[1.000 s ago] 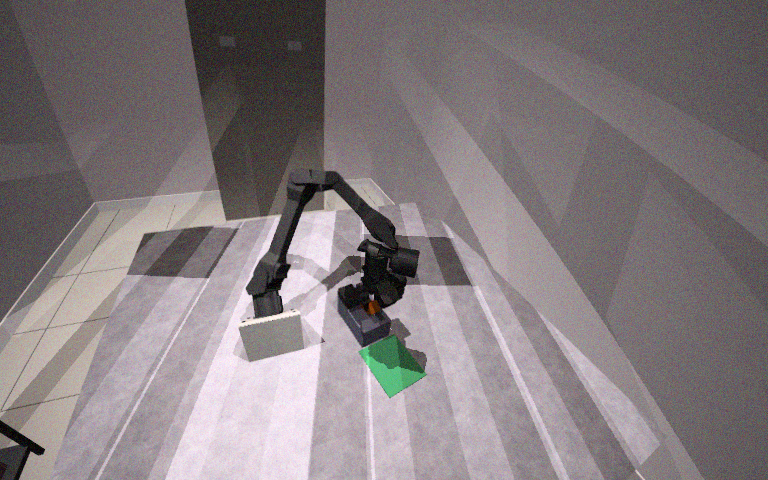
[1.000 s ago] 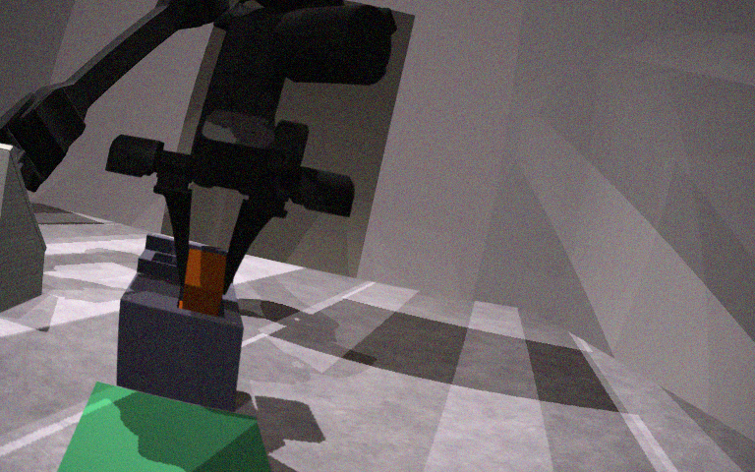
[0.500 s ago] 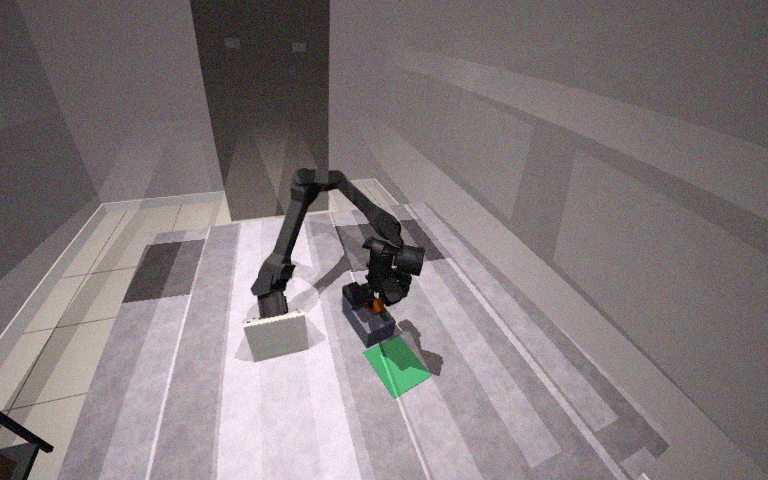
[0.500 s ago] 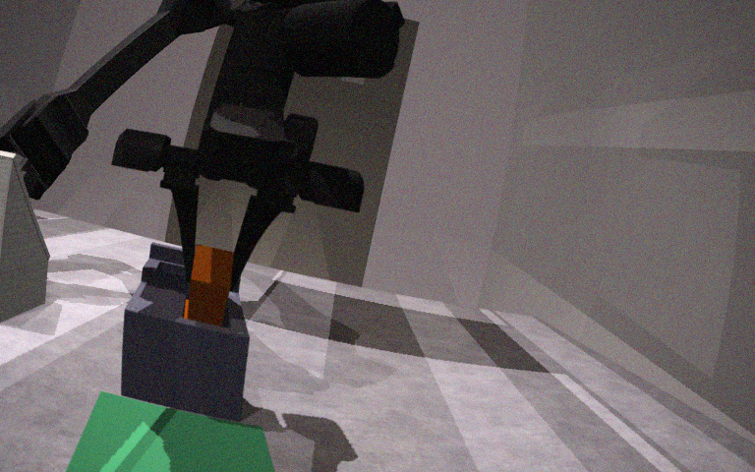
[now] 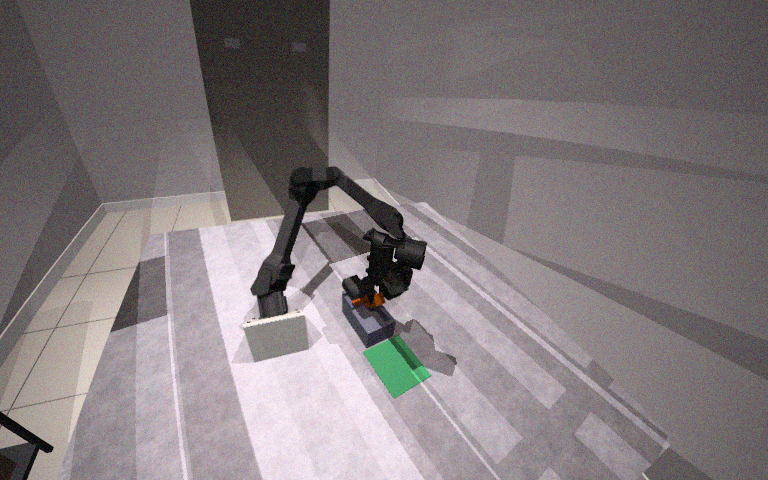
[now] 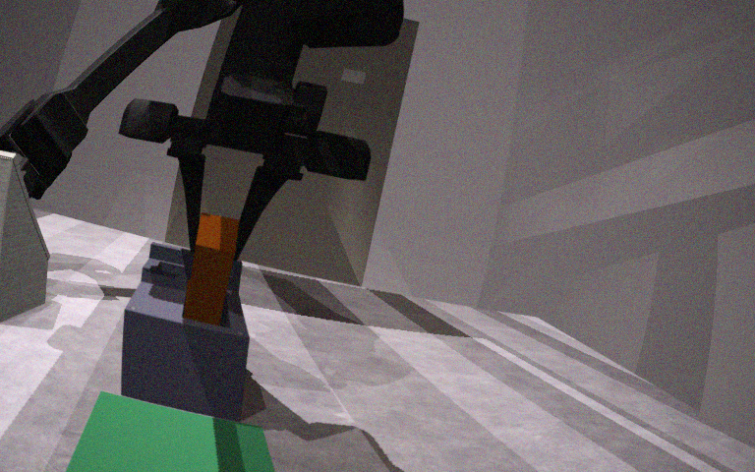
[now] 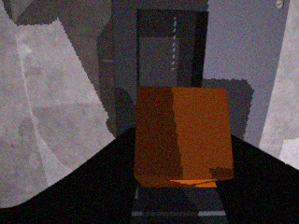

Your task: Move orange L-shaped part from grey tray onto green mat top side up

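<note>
Grey striped surface (image 6: 445, 378), plain walls behind. The end effector (image 6: 215, 239) is clamped on the raised end of the orange L-shaped part (image 6: 210, 272), which tilts up out of the grey tray (image 6: 178, 356). Its lower end is buried in the pocket, can't see the L. Green mat (image 6: 149, 440) is just beside the tray, cut off by the frame edge.
</note>
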Controlling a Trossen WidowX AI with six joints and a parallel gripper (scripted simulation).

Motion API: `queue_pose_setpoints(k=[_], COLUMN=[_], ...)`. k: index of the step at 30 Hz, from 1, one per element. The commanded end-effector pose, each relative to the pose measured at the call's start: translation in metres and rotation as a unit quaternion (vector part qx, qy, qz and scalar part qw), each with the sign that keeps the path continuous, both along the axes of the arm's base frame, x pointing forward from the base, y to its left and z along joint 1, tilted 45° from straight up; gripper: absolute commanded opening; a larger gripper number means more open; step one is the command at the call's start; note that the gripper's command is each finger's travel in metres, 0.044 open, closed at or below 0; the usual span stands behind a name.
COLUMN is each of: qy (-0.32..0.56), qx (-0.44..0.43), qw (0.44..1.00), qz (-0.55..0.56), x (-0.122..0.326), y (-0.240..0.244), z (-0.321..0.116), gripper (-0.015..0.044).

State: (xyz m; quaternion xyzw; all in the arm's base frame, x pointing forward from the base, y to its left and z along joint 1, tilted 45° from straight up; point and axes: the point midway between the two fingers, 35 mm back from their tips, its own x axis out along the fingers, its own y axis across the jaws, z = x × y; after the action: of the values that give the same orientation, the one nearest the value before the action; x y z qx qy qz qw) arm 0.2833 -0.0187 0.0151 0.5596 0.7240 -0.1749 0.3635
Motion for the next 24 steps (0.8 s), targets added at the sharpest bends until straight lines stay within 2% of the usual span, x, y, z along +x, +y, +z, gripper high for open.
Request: queue_pose_setpoints(k=[1,24], qy=[0.000,0.000], qx=[0.001,0.001], qw=[1.000,1.000], qz=[-0.001,-0.001], x=[0.001,0.005], y=[-0.005,-0.030], z=[0.005,0.032], gripper=[0.0000,0.0000])
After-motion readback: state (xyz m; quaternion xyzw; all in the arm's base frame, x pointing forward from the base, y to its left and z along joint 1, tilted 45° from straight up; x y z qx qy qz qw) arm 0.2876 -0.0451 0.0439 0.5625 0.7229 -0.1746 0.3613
